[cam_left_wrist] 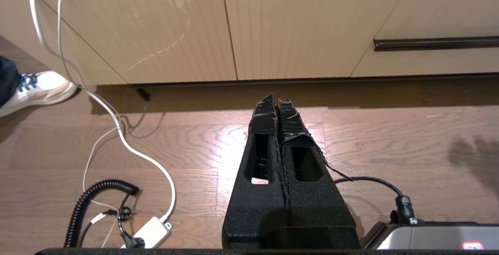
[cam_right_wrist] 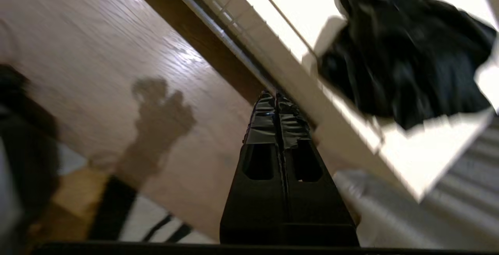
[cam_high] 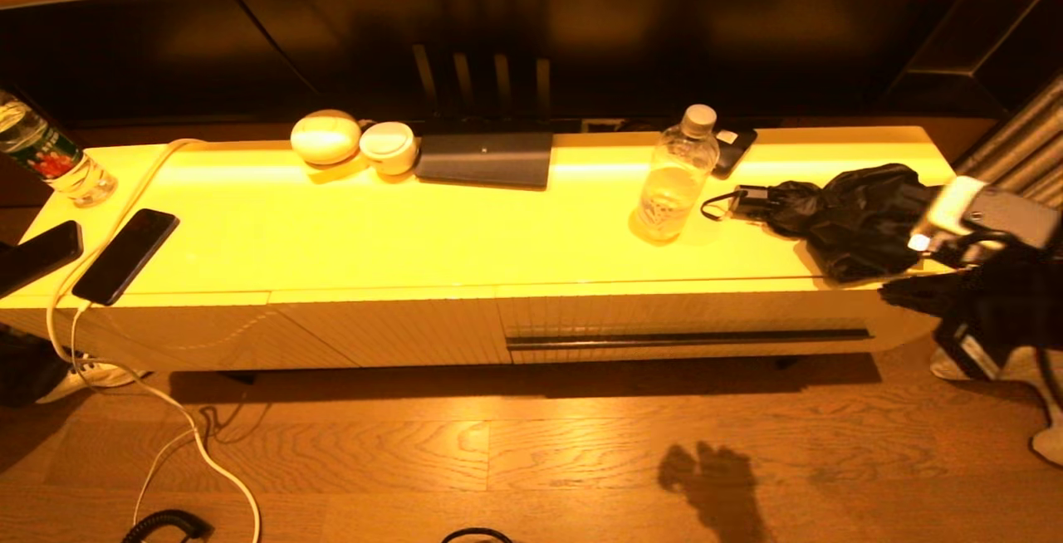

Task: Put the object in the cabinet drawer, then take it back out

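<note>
On the cabinet front: the cabinet drawer (cam_high: pixel 689 329) sits fully closed, ribbed face flush with the neighbouring panels, dark handle strip (cam_high: pixel 688 337) running along it below the right half of the top.
Drawer, other views: handle strip seen from the left wrist view at (cam_left_wrist: pixel 436 43); nothing touches it.
Right tool: (cam_right_wrist: pixel 276 96) fingers pressed together, holding nothing; it hangs at the cabinet's right end, near the front edge, tips over the floor just short of the cabinet face. Right wrist view is smeared.
Right tool, head view: dark mass at the right border (cam_high: pixel 955 298), beside the black bundle.
Left tool: (cam_left_wrist: pixel 276 100) fingers pressed together, empty, parked low over the wooden floor (cam_left_wrist: pixel 195 149), facing the left cabinet panels, well apart from the drawer handle.
Candidate object: black folded umbrella or cloth bundle (cam_high: pixel 855 215) lying on the table top (cam_high: pixel 374 236) at the right end, above the drawer; I cannot tell for certain it is the one meant. Water bottle (cam_high: pixel 674 179) stands just left of it.
Other clutter: two phones (cam_high: pixel 124 254) at the left end, white cable (cam_high: pixel 166 410) trailing to the floor.
Step in hand: judged the very end; drawer shut again, object taken back out.
Next move calls for: right tool to withdraw, leaving the drawer closed, keeping clear of the bundle overhanging the edge.
</note>
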Controlling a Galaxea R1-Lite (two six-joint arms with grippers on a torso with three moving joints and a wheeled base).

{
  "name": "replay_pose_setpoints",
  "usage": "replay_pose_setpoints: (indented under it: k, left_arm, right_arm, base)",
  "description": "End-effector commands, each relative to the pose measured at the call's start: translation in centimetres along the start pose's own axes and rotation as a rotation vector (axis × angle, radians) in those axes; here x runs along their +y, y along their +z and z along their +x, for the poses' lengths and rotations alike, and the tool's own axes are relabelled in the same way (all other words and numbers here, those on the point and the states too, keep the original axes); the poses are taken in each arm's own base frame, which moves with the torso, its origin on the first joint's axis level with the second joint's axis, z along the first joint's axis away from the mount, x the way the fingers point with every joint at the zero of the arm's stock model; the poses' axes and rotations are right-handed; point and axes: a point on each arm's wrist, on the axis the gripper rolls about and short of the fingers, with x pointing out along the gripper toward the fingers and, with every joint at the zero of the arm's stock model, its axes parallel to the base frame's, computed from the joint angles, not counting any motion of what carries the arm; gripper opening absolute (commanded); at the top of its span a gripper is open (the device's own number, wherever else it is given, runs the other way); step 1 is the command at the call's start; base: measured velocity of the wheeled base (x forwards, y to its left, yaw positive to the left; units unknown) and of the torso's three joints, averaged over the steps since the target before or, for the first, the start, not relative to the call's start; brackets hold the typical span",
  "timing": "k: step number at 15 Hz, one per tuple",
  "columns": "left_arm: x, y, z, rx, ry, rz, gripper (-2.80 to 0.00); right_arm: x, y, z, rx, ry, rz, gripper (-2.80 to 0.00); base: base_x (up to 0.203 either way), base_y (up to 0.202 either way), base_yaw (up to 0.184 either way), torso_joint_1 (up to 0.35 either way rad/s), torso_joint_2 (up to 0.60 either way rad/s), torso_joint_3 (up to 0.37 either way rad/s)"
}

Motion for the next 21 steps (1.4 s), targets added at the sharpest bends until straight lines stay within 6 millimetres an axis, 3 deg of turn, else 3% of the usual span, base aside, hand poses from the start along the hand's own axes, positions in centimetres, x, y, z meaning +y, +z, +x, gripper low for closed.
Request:
replay_pose_setpoints:
  k: [1,4,7,10,16,21]
  left_arm:
    - [0.0,0.0,0.0,0.001,0.001,0.0,-2.8]
    - [0.0,0.0,0.0,0.001,0.001,0.0,-2.8]
    - [0.0,-0.1,0.0,0.003,0.001,0.0,-2.8]
    - [0.0,0.0,0.0,0.001,0.001,0.0,-2.8]
    - [0.0,0.0,0.0,0.001,0.001,0.0,-2.8]
    - [0.0,0.0,0.0,0.001,0.001,0.0,-2.8]
  right_arm:
    - [2.2,-1.7,-11.5,-0.144,-0.117,0.106,-2.8]
    - [6.5,-6.1,-18.1,-0.193,-0.166,0.301,-2.8]
    - [10.4,-10.1,-20.7,-0.219,-0.247,0.533,-2.8]
    - [12.8,-12.9,-19.6,-0.178,-0.284,0.754,-2.8]
    - [16.9,-17.5,-17.2,-0.147,-0.285,0.691,-2.8]
    - [17.1,-18.2,-15.3,-0.167,-0.31,0.724,-2.8]
  base:
    - [0.0,0.0,0.0,0.0,0.0,0.0]
    - [0.0,0.0,0.0,0.0,0.0,0.0]
    - [0.0,0.0,0.0,0.0,0.0,0.0]
    - [0.0,0.0,0.0,0.0,0.0,0.0]
    - [0.0,0.0,0.0,0.0,0.0,0.0]
    - [0.0,0.0,0.0,0.0,0.0,0.0]
